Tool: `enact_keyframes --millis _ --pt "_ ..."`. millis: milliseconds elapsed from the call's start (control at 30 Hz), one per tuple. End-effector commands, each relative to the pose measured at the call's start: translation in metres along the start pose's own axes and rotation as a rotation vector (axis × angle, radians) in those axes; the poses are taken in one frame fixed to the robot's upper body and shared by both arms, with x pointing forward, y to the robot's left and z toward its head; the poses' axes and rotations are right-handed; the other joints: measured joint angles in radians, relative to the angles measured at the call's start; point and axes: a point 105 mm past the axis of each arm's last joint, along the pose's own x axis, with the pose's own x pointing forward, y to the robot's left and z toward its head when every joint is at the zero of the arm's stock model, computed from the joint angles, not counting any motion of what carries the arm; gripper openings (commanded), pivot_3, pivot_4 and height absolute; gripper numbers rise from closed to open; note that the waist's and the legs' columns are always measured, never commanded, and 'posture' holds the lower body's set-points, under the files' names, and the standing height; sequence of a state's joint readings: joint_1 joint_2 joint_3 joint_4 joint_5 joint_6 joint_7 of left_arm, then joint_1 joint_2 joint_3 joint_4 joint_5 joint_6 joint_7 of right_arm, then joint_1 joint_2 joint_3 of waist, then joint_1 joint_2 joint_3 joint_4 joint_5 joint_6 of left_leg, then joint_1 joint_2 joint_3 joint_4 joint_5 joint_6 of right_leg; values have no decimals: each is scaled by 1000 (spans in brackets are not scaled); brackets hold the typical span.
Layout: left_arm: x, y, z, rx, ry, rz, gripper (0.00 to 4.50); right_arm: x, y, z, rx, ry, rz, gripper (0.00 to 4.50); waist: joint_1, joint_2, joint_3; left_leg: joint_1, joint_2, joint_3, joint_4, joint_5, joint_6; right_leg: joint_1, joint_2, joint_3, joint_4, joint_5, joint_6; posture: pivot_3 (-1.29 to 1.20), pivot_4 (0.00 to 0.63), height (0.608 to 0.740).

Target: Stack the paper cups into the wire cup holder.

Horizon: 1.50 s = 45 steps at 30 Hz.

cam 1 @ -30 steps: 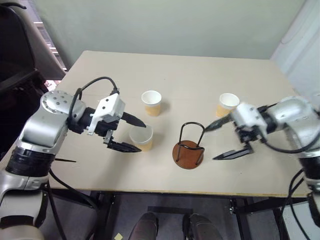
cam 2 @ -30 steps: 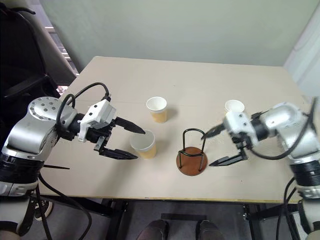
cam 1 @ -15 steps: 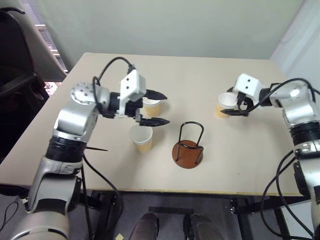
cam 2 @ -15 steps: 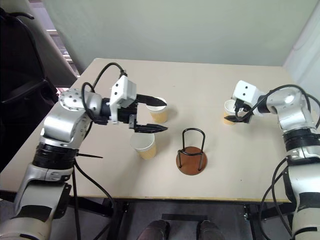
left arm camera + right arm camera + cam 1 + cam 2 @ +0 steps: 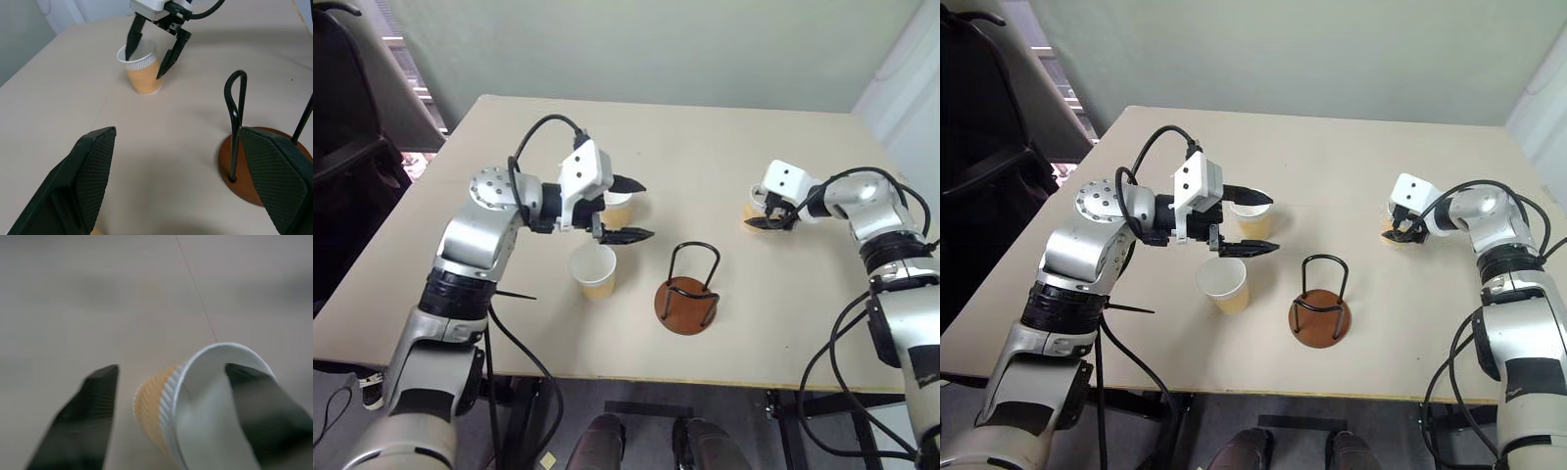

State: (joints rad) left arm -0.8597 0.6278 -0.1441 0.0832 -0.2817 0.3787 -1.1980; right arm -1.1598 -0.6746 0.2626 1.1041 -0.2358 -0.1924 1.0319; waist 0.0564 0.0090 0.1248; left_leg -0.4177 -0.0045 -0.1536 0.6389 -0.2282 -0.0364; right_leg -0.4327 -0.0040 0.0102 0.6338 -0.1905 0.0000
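Pale beige tabletop [image 5: 705, 147] fills the centre of the head view. Wire cup holder, a round rust-brown disc base with two thin black upright wire loops [image 5: 687, 291], stands lower centre, nothing in it. Three small tapered tan-yellow paper cups with white rolled rims, all upright on the tabletop. First cup [image 5: 592, 271] sits left of the holder, near it but apart, white inside showing. Second cup [image 5: 618, 208] stands above the first in the frame, partly behind the left tool [image 5: 628, 210]. Left tool reaches in from the left, its two black fingers spread wide, one finger above the second cup's rim and one below it toward the first cup; whether either finger touches a cup cannot be told. In the left wrist view both textured black fingers [image 5: 83, 181] stand far apart with bare tabletop between them, the holder's base and a wire loop just beside the finger on that side. Third cup [image 5: 141, 71] sits at the right of the head view, well apart from the holder. Right tool [image 5: 152, 56] is at this cup, part open, one finger inside the rim and one outside a little apart from the ribbed wall; cup base on the tabletop.
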Motion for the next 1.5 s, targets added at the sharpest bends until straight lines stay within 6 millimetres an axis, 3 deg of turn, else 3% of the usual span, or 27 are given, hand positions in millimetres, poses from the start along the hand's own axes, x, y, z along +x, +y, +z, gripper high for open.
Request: enact_keyframes --millis 33,233,400,467,600,667,833,967,1133,1367,1500 --pt "-5 1 10 46 -18 13 4311 -6 -10 12 -37 -28 -22 2095 1 0 0 0 0 0 0 0 0 0 0 0 0 0 0 0 150 740" --pt "-5 2 9 56 -19 5 4311 -14 -11 23 -51 -78 11 44 1 0 0 1 0 0 0 -1 1 0 0 0 1 0 0 0 150 740" --pt "-6 5 9 69 -17 -4 4311 -39 -13 51 -86 -205 62 44 1 0 0 0 0 0 0 -1 1 0 0 0 1 0 0 0 150 740" --pt "-10 5 11 75 -19 -15 4311 -59 -10 71 -112 -283 92 44 3 0 0 0 0 0 0 0 1 0 0 -1 1 0 0 0 150 740" --pt "-26 -14 9 62 14 -138 4311 -110 26 120 -167 -451 268 44 1 0 0 -3 0 1 -1 2 -4 0 1 -2 -4 0 0 0 150 740" --pt "-36 -27 4 37 54 -219 4311 -124 48 136 -186 -492 350 44 -3 0 0 -3 0 2 -2 3 -5 0 1 -1 -5 0 0 0 150 740" --pt "-49 -41 -6 10 121 -294 4311 -142 81 166 -200 -595 469 44 -10 -1 0 -1 1 2 1 3 -6 1 2 0 -6 -1 1 0 150 740" --pt "-51 -43 -11 14 163 -307 4311 -133 103 166 -200 -578 540 44 -7 -1 -1 0 0 -1 6 -1 4 2 2 0 -4 -1 1 0 150 740" --pt "-53 -45 -15 8 180 -293 4311 -111 110 150 -225 -492 506 44 -12 -1 -1 0 0 -2 9 0 6 2 1 -1 -3 3 0 0 150 740" --pt "-57 -47 -15 4 189 -284 4311 -108 127 137 -291 -439 584 44 -13 -1 -1 0 0 -2 8 1 7 2 1 -1 -3 5 0 0 150 740" --pt "-58 -45 -14 6 195 -277 4311 -104 128 135 -292 -424 580 978 -14 -1 -1 0 0 -2 8 1 7 2 2 -1 -4 5 0 0 150 740"
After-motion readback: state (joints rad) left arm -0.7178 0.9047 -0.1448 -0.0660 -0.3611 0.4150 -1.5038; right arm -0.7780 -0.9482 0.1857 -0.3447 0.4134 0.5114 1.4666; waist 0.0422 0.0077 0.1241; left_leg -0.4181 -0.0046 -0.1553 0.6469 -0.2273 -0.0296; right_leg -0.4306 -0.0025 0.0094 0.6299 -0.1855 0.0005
